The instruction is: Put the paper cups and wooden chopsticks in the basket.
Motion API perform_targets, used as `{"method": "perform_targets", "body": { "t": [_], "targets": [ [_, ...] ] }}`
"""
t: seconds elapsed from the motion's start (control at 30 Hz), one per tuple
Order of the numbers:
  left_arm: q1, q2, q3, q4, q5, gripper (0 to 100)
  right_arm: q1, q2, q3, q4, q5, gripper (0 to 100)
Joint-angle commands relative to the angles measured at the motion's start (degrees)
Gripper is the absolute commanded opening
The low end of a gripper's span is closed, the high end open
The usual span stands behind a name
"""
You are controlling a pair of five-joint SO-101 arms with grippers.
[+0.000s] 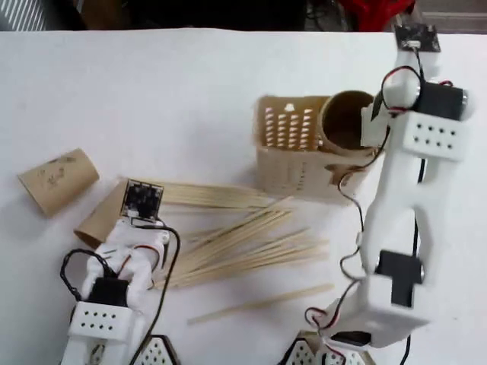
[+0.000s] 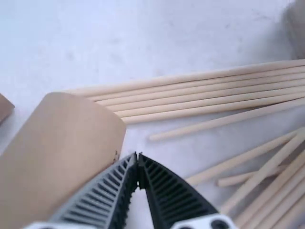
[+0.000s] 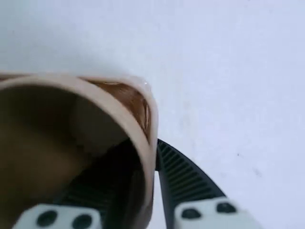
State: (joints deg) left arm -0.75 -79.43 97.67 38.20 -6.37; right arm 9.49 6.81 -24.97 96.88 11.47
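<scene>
Right pincer (image 3: 143, 150) grips a paper cup (image 1: 344, 125) at the basket (image 1: 293, 148) (two o'clock); next, likely release inside. Left pincer (image 2: 138, 160) closed, empty.

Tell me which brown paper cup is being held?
The upright brown paper cup by the tan slotted basket: the right gripper pinches its rim. The other two lie sideways on the white table.
</scene>
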Motion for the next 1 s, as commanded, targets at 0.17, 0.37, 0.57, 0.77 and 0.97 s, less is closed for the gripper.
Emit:
{"method": "perform_targets", "body": {
  "t": [0.17, 0.37, 0.57, 0.77, 0.97],
  "targets": [
    [-0.5, -0.5, -0.3, 0.4, 0.4, 3, 1.3, 7.4, -1.0, -3.9, 0.9, 22.1],
    [-0.5, -0.5, -0.3, 0.4, 0.4, 3, 1.2, 6.7, -2.3, -1.1, 1.1, 22.5],
    [-0.5, -0.5, -0.3, 0.4, 0.4, 3, 0.7, 1.7, -4.0, 0.0, 0.9, 22.5],
    [-0.5, -0.5, -0.3, 0.4, 0.4, 3, 0.6, -7.8, -4.0, -0.3, 1.1, 22.7],
    [-0.5, -0.5, -0.3, 0.4, 0.4, 3, -2.4, -16.6, -2.1, 1.4, 1.5, 22.4]
  ]
}}
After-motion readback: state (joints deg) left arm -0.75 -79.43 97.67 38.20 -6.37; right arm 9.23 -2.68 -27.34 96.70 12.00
